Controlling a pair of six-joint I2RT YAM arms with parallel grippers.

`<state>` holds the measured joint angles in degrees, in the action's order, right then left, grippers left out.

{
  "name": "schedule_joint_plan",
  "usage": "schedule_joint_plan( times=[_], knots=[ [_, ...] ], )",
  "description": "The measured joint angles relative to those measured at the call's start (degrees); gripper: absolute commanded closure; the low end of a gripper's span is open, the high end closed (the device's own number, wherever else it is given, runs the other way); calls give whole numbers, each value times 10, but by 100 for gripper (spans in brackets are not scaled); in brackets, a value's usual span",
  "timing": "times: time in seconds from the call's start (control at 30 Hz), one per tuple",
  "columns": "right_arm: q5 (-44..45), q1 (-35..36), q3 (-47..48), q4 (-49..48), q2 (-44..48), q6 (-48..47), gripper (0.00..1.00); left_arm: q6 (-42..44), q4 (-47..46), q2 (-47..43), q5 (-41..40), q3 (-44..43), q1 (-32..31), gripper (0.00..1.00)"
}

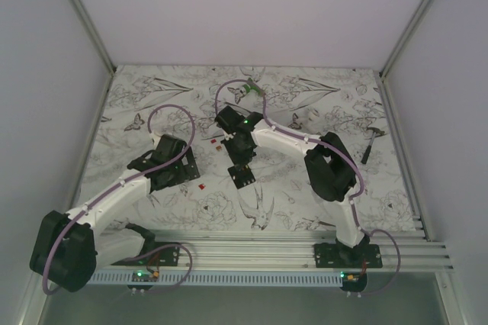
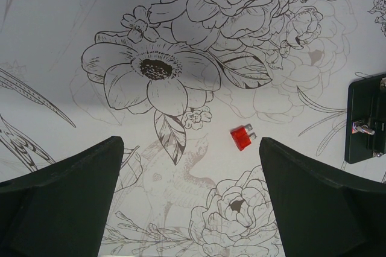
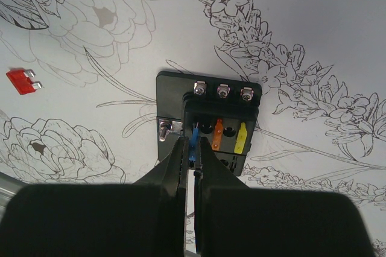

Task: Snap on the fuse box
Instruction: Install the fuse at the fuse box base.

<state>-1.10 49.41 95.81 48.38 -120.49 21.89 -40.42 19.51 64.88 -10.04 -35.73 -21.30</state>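
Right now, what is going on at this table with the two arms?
The right gripper is shut on a blue fuse at the fuse box, beside an orange fuse and a yellow fuse already standing in it. The left gripper hangs open above the table, near a loose red fuse, holding nothing.

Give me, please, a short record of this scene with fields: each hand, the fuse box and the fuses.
left hand: open, holding nothing, over the floral table
right hand: shut on the blue fuse
blue fuse: at the fuse box, left of the other two fuses
fuse box: flat on the table, orange fuse and yellow fuse seated
red fuse: loose on the table, apart from the fuse box
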Motion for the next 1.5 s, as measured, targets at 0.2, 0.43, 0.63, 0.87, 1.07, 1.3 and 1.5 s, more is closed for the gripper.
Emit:
schedule_joint_plan(
  times=[0.2, 0.43, 0.63, 0.87, 1.07, 1.3, 1.5],
  knots=[
    [3, 2, 0, -2, 0, 0, 100, 0, 0, 0, 0, 0, 0, 0],
    [6, 3, 0, -5, 0, 0, 100, 0, 0, 0, 0, 0, 0, 0],
    [7, 3, 0, -12, 1, 0, 100, 0, 0, 0, 0, 0, 0, 0],
    [8, 3, 0, -15, 8, 0, 100, 0, 0, 0, 0, 0, 0, 0],
    [8, 3, -2, -17, 9, 0, 100, 0, 0, 0, 0, 0, 0, 0],
    [8, 3, -3, -18, 9, 0, 100, 0, 0, 0, 0, 0, 3, 0],
    [7, 3, -4, -18, 9, 0, 100, 0, 0, 0, 0, 0, 3, 0]
  ],
)
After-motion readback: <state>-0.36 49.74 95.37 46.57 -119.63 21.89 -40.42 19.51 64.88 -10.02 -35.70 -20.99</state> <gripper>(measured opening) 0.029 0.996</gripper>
